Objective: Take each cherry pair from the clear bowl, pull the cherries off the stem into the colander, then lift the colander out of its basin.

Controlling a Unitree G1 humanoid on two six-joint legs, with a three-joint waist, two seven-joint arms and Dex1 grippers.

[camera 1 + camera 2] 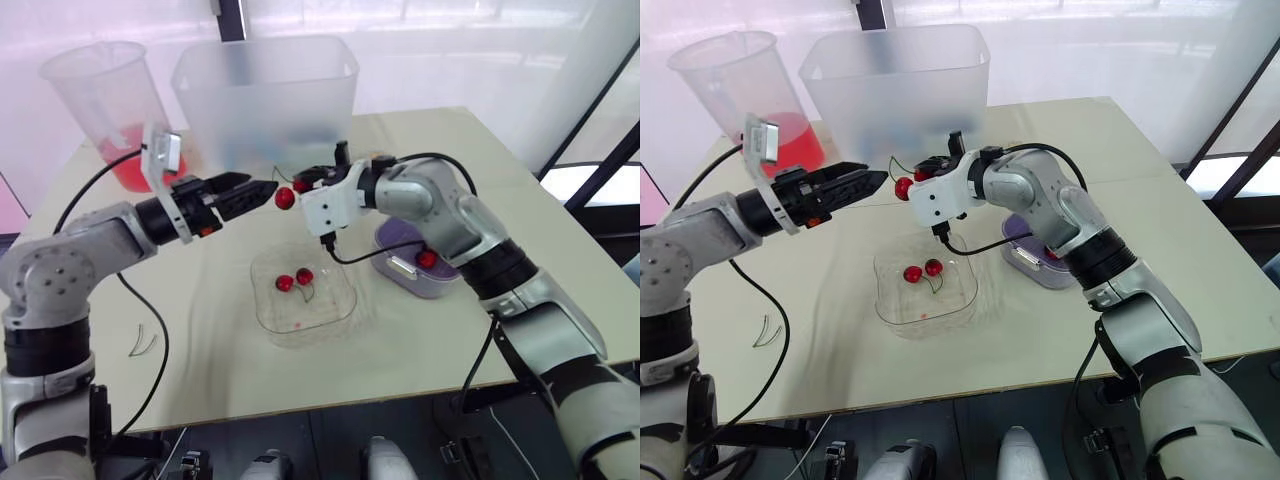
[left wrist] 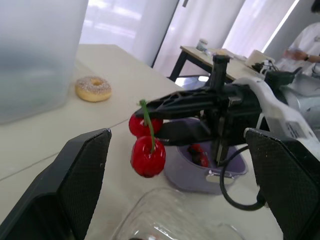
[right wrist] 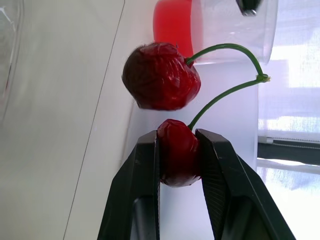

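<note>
Hanging in the air by the clear bowl (image 1: 340, 310), the cherry pair (image 1: 292, 193) is held by one cherry clamped in the right gripper (image 3: 178, 150). The left gripper (image 1: 256, 190), fingers spread, should be centred on the free cherry (image 2: 148, 157), closed gently, and the pull made over the colander (image 1: 395, 240) nearby.

Colander (image 1: 441, 285) right of clear bowl (image 1: 276, 321); tub (image 1: 265, 90) behind.

- Your left arm (image 1: 95, 240) and right arm (image 1: 450, 215) wear silver-grey shells with black bands at the joints.
- The left pincer (image 1: 268, 189) and right pincer (image 1: 300, 184) each carry 2 black fingers (image 2: 75, 185) with dimpled pads.
- White wrist housings; black cables (image 1: 150, 330) loop off both forearms.
</note>
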